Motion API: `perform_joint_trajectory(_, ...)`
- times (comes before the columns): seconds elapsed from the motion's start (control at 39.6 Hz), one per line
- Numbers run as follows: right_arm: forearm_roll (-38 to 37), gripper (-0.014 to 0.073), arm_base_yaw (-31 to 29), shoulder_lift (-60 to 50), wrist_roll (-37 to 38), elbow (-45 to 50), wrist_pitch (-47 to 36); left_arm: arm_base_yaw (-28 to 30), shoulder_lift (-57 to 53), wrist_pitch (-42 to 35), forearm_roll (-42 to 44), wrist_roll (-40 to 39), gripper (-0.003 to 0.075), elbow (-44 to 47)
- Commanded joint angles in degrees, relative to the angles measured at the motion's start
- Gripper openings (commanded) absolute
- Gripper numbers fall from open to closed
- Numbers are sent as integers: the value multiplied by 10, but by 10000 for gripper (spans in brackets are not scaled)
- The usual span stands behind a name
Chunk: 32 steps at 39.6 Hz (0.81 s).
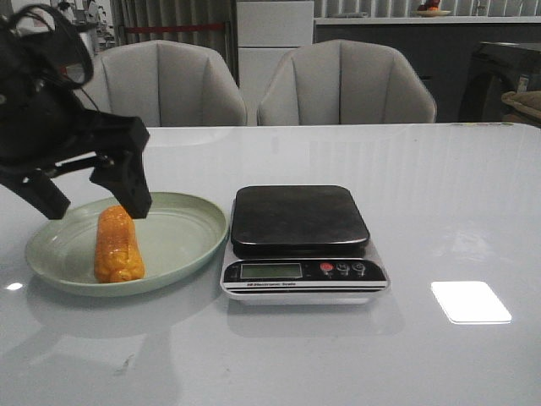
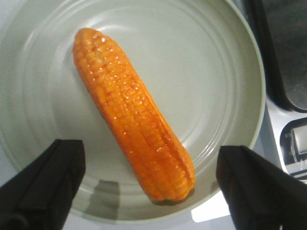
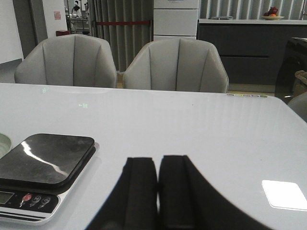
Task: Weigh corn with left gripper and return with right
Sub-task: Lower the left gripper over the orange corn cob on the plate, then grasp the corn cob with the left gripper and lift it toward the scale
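Our left gripper (image 1: 95, 203) hangs over the green plate (image 1: 186, 245) with its two black fingers (image 1: 125, 182) spread wide apart and holding nothing. We see the corn (image 1: 118, 244) lying on the plate just below the fingertips; in the front view the nearer-to-scale finger's tip sits right at the cob's far end, though we cannot tell whether it touches. From the left wrist camera, the corn (image 2: 134, 115) lies flat between the two open fingers (image 2: 45, 179), crossing the gap at a slant rather than squarely, so its long axis runs diagonally to the line joining the fingertips. One rounded end points away from the gripper toward the plate's (image 2: 225, 81) middle, and the other, blunter end lies close to the plate's rim, nearer the fingers. In the front view that long axis runs roughly toward and away from us, with a slight tilt. Beside the open gripper, on the side away from the arm's body, stands the digital scale (image 1: 301, 241), its dark platform bare, its edge just beside the plate. Our right gripper (image 3: 157, 191) shows only in its own wrist camera, well above the white table (image 3: 201, 129), its two fingers pressed together with nothing between them; the scale (image 3: 43, 172) sits off to one side of it
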Motion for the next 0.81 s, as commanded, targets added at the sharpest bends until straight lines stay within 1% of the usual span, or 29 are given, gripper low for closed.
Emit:
perform_joint_trajectory(0.0, -6, 177, -3, -7, -5, 6, -48, -4, 9, -11, -22, -6, 606, -30)
perform_joint_trajectory(0.13, -6, 177, -3, -7, -5, 6, -48, -4, 48, -4, -32, -6, 601, -43)
perform_joint_trajectory(0.2, -6, 177, -3, -7, -5, 6, -48, -4, 73, 12, -36, -6, 555, -60)
perform_joint_trajectory(0.28, -6, 177, -3, -7, -5, 6, -48, -4, 89, 33, -37, -6, 463, -78)
perform_joint_trajectory(0.48, -6, 177, -3, -7, -5, 6, -48, -33, 93, 46, -47, -2, 112, -138)
perform_joint_trajectory(0.56, -6, 177, -3, -7, -5, 6, -48, -50, 92, 46, -47, -2, 125, -171)
perform_joint_trajectory(0.78, -6, 177, -3, -7, -5, 6, -48, -108, 104, 41, -65, -2, 126, -255)
